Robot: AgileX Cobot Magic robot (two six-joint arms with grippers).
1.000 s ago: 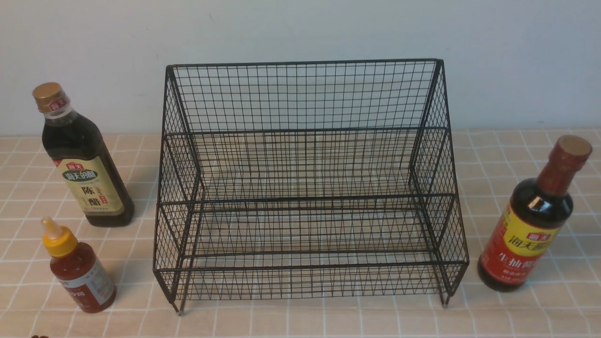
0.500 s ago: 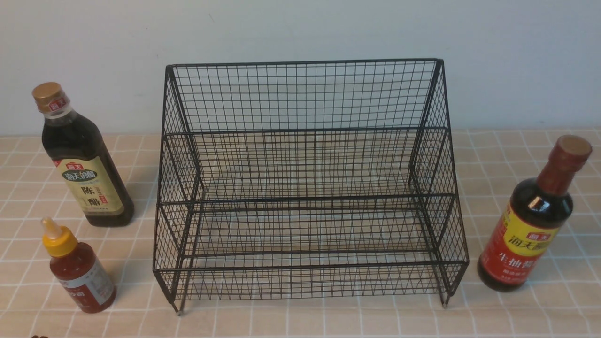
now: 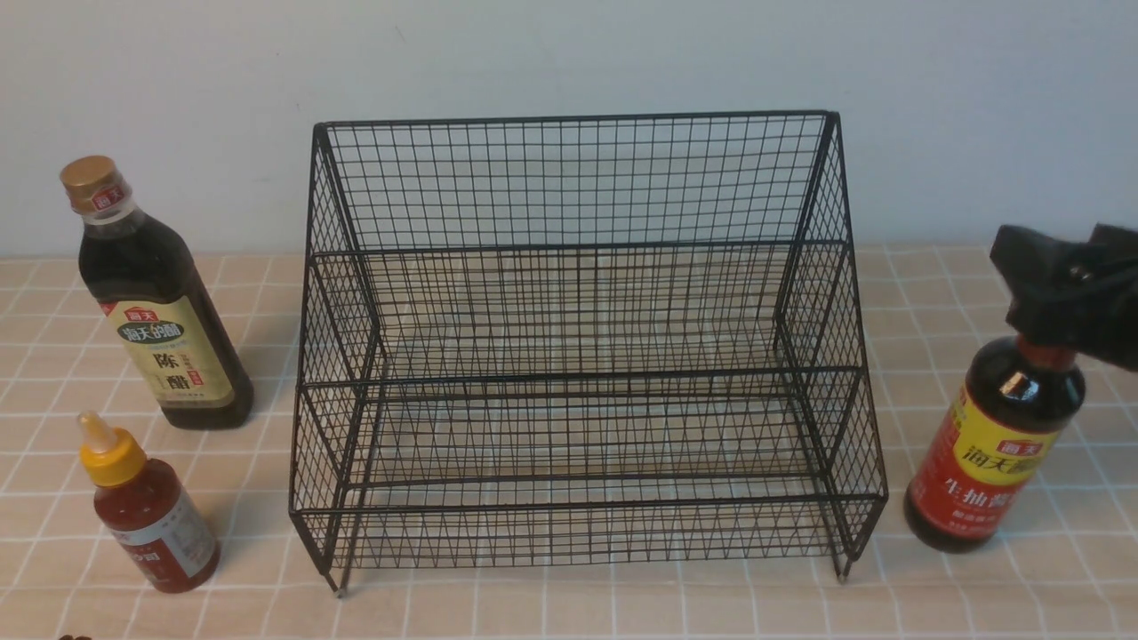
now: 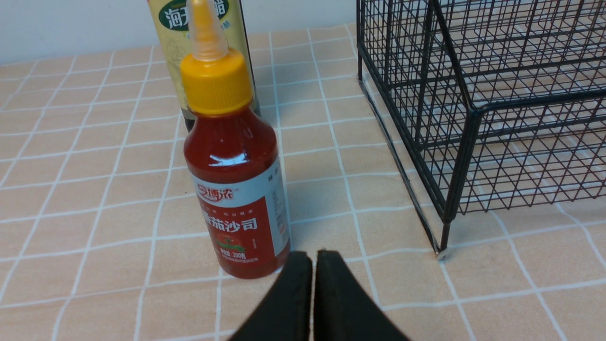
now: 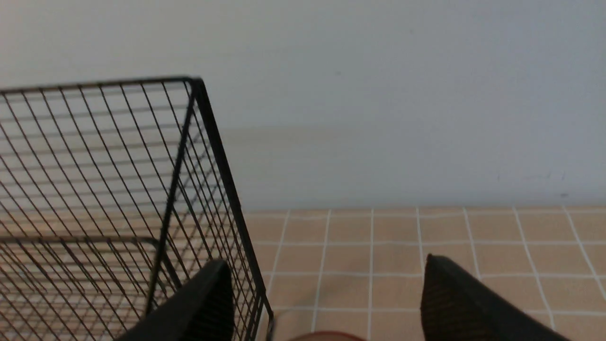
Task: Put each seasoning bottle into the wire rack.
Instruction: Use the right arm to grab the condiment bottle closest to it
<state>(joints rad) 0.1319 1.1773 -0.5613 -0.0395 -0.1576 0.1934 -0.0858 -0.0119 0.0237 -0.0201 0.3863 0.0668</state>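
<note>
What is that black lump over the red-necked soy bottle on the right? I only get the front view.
Observer: That is the robot's right hand. Its wrist view shows the two fingers spread wide apart. The soy bottle's red cap sits low between them and is not gripped.
Visitor: And where is the other hand? I can't make it out.
Observer: The left hand shows clearly only in its own wrist view. It is shut and holds nothing, and it is close to the base of the small red sauce bottle.
</note>
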